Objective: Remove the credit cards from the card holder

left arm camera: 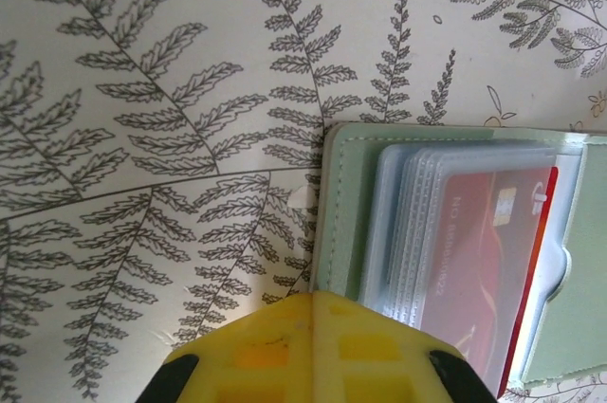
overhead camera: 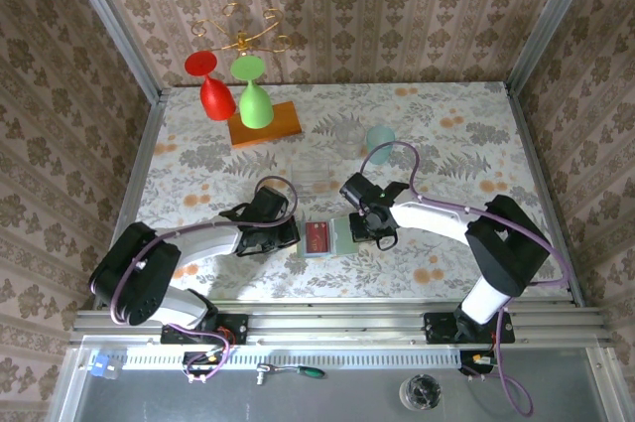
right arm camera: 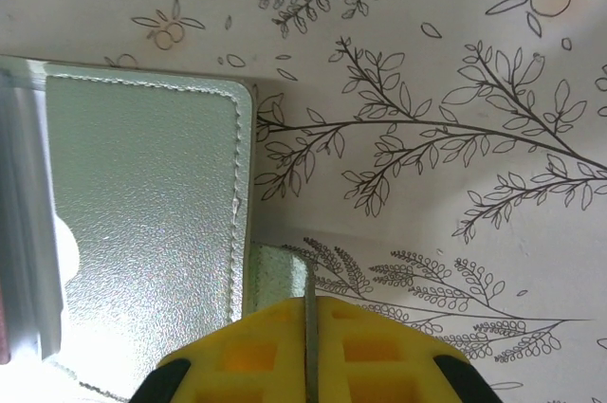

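Top external: card holder [overhead camera: 340,236] open, red credit cards [overhead camera: 317,237] inside; left and right jaws clenched beside it.

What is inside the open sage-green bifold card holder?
In the sage-green card holder, stacked translucent sleeves hold a red plastic card with white marks. Any cards beneath it are covered; their number cannot be told.
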Motion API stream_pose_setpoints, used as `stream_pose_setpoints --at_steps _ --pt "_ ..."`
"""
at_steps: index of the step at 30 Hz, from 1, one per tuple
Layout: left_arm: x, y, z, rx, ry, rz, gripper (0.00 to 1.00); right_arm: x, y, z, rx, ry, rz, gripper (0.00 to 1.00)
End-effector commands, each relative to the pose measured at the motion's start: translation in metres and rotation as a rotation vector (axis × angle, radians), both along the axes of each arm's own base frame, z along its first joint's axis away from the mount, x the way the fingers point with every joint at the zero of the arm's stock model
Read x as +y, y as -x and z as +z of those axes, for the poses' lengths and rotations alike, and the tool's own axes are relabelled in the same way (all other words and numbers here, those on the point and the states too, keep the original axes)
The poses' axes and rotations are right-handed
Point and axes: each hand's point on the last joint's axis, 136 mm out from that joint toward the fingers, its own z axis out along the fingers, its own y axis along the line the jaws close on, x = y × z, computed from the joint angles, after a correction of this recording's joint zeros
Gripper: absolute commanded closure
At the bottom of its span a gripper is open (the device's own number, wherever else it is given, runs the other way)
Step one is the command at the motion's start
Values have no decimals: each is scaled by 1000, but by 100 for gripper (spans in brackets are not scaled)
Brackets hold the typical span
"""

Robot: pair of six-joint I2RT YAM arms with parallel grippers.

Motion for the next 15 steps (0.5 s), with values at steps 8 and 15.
stream_pose_setpoints --at_steps 8,15 --pt "5 13 -17 55 -26 -8 98 -13 6 -19 30 48 -30 90" --pt "10 16 -19 62 -43 1 98 -28 8 -18 20 119 -51 78"
